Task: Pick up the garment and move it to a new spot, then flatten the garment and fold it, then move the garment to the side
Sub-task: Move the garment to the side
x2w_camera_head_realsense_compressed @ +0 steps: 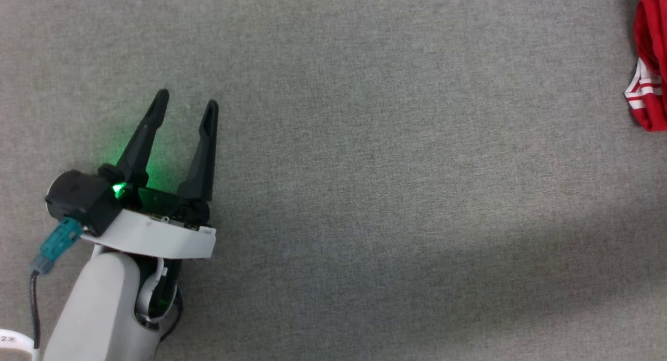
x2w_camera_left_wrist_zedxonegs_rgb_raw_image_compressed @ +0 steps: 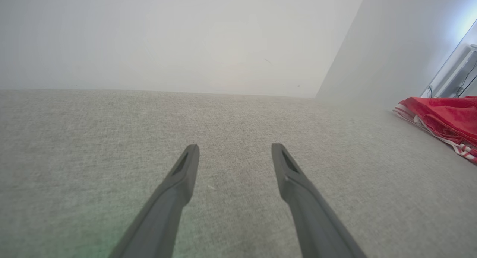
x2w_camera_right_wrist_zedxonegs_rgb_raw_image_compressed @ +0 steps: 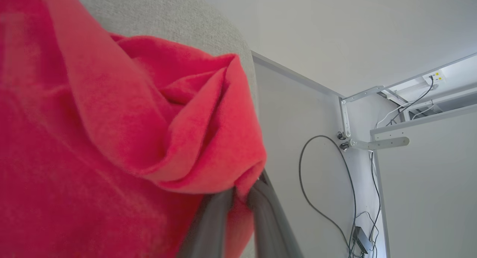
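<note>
Behind bunched garment point(x2w_camera_right_wrist_zedxonegs_rgb_raw_image_compressed: 111, 139), white wall point(x2w_camera_right_wrist_zedxonegs_rgb_raw_image_compressed: 287, 112), looping cable point(x2w_camera_right_wrist_zedxonegs_rgb_raw_image_compressed: 300, 168)

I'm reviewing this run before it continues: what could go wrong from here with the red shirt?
The right gripper pinches just a bunched fold of the garment at its tips, so the cloth might slip free. The garment sits at the head view's far right edge, mostly out of frame, so tracking it may be hard.
</note>
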You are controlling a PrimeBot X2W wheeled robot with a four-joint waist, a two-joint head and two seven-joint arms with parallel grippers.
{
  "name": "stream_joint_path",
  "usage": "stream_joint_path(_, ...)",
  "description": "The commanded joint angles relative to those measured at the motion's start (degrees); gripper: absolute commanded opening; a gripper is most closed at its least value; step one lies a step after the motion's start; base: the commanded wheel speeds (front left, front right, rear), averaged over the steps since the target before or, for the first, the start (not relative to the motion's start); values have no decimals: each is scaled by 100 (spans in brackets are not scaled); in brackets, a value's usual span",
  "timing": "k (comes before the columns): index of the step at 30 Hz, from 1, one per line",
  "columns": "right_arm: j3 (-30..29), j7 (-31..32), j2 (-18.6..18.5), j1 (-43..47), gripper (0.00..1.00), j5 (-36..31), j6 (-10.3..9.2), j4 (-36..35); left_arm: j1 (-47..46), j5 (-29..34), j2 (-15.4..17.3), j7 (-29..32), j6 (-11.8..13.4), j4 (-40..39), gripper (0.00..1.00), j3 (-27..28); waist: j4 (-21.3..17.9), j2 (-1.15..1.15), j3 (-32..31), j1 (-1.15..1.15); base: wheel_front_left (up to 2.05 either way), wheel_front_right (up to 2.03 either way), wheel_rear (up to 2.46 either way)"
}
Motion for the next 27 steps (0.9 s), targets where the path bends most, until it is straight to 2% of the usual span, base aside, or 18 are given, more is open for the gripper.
stream_joint_path(1,53,-73,66,-121,0,-73,-8,98,-45,23,27,6,-21,58,100,20,4,0,9,0,0,0,0)
stream_joint_path(4,103,-139,134,-178,0,-62,-8,215,-56,27,16,7,-18,74,100,5,5,0,1,0,0,0,0)
stream_joint_path(6,158,-214,183,-242,4,-71,-8,322,-63,30,3,7,-18,93,100,-10,7,0,-25,0,0,0,0)
stream_joint_path(7,221,-267,212,-292,37,-73,-8,421,-62,27,-11,7,-18,103,100,-21,8,0,-67,0,0,0,0)
stream_joint_path(8,221,-267,212,-292,37,-73,-8,421,-62,27,-11,7,-18,103,100,-21,8,0,-67,0,0,0,0)
stream_joint_path(9,253,-294,220,-306,47,-76,-8,464,-55,23,-15,7,-18,108,100,-24,10,0,-93,0,0,0,0)
stream_joint_path(10,282,-303,240,-324,60,-67,-8,516,-46,17,-16,7,-18,115,100,-25,9,0,-122,0,0,0,0)
stream_joint_path(11,314,-316,253,-345,84,-66,-8,560,-31,12,-14,7,-18,121,100,-23,7,0,-153,0,0,0,0)
stream_joint_path(12,335,-363,259,-369,100,-64,-8,583,-19,7,-17,7,-18,128,100,-24,7,0,-186,0,0,0,0)
stream_joint_path(27,788,-840,404,-287,100,258,-8,647,330,-52,-145,6,-18,223,100,86,89,0,-1025,0,0,0,0)
